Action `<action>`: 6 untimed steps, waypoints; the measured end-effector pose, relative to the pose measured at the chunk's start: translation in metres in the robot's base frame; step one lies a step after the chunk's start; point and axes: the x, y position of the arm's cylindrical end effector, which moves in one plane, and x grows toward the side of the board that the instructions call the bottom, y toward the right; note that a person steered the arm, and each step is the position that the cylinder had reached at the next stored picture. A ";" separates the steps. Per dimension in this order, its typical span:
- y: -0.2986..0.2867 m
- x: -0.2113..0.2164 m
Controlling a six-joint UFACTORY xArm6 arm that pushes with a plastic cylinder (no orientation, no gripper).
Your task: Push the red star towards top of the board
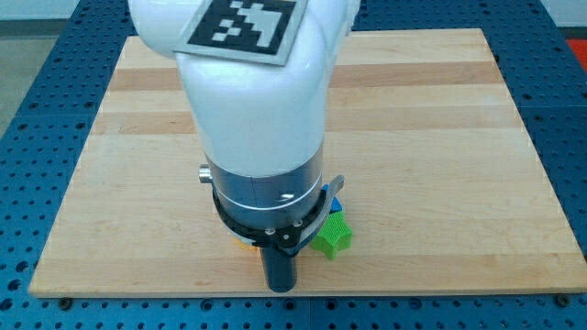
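Pale wooden board [440,137], smooth-grained, on blue perforated table [569,55]. White arm [252,101], glossy, fills centre frame; dark rod below, my tip [280,288] at lower centre. Green block [332,236] just right of rod. Blue block [335,206], partly hidden. Red star not visible.

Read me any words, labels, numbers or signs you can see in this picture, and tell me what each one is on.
No readable words, brand names or numbers.
One sign: a black-and-white square-pattern marker on top of the white arm housing; it is a coded pattern, not text.
The green block, blue block and wooden board carry no marking.
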 end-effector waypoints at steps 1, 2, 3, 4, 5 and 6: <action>0.002 -0.005; 0.002 -0.012; 0.001 -0.029; -0.006 -0.048; -0.010 -0.065; -0.002 -0.075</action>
